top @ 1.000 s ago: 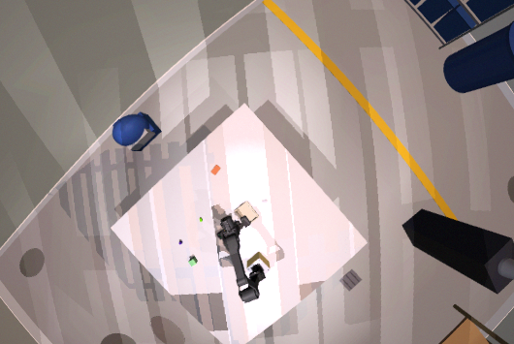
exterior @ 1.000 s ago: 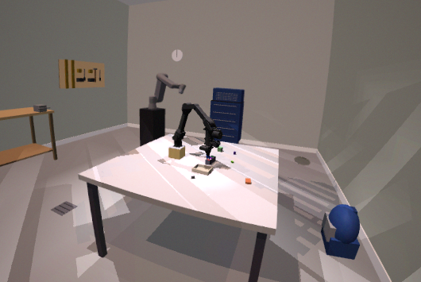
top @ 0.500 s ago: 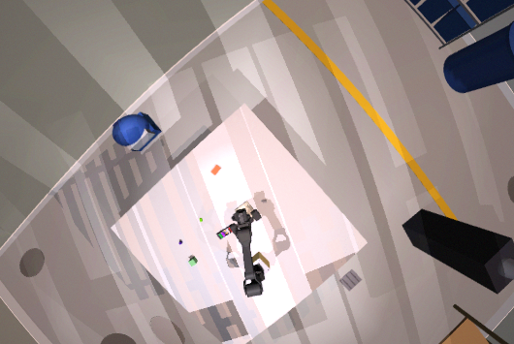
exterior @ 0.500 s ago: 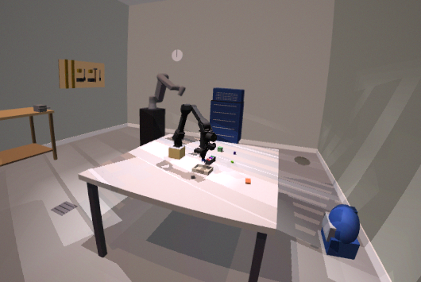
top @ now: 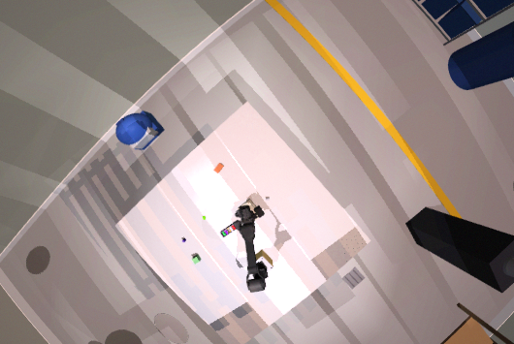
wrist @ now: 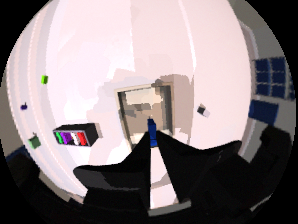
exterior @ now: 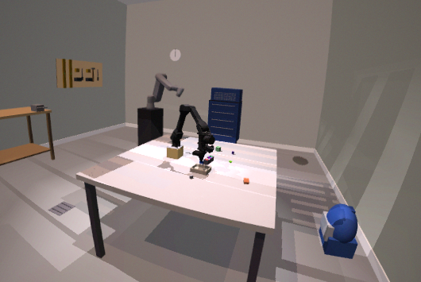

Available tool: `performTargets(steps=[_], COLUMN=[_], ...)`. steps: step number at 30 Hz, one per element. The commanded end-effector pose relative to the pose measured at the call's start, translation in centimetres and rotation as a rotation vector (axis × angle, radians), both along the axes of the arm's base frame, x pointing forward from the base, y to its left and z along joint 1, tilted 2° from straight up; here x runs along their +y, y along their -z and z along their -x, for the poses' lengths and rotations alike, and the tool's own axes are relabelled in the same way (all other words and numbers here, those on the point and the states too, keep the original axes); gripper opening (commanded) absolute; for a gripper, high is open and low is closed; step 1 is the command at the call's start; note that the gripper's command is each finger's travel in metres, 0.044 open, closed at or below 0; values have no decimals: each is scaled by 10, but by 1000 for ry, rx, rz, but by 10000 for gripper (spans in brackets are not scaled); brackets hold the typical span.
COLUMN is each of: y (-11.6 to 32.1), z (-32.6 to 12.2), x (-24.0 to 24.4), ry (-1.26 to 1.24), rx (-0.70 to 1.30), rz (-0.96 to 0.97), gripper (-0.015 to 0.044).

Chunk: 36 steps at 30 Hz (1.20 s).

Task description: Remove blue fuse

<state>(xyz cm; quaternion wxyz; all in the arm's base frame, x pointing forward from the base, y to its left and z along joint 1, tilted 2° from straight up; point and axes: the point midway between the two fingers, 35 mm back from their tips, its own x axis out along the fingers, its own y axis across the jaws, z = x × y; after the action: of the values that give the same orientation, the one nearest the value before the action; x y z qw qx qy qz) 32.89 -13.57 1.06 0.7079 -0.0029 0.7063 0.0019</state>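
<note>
My gripper [wrist: 152, 133] [exterior: 202, 160] is shut on the blue fuse [wrist: 152, 130] [exterior: 201, 162], which sticks out beyond the fingertips. The fuse is over the tray [wrist: 121, 107] [exterior: 200, 171], a shallow beige tray with raised walls; in the wrist view it appears over the tray's near part. Its exact height above the tray floor is hard to tell. The dark fuse block [wrist: 92, 136] [exterior: 208, 160] stands apart, left of the tray in the wrist view, with several fuses in it: green, purple, white and red. In the top view the arm hides the fingertips and part of the tray.
An orange block [top: 219, 168] [exterior: 246, 180], a green cube [top: 196, 259] [wrist: 34, 141], a small lime piece [top: 204, 217] [wrist: 44, 79] and a dark purple piece [wrist: 24, 106] lie around. A small grey piece [wrist: 203, 110] lies right of the tray. A tan box [exterior: 175, 152] stands near the arm's base.
</note>
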Motion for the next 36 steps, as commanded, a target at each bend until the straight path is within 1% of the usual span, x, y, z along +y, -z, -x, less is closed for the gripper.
performTargets(steps=[1, 13, 25, 26, 29, 36], y=[10, 21, 18, 15, -16, -19], z=[2, 3, 1, 1, 2, 2], x=[0, 0, 0, 0, 0, 0], ry=[-4, -4, 0, 0, -4, -4], rx=[9, 9, 4, 4, 9, 9], rz=[2, 2, -1, -1, 2, 2], gripper=[0, 0, 315, 330, 330, 330])
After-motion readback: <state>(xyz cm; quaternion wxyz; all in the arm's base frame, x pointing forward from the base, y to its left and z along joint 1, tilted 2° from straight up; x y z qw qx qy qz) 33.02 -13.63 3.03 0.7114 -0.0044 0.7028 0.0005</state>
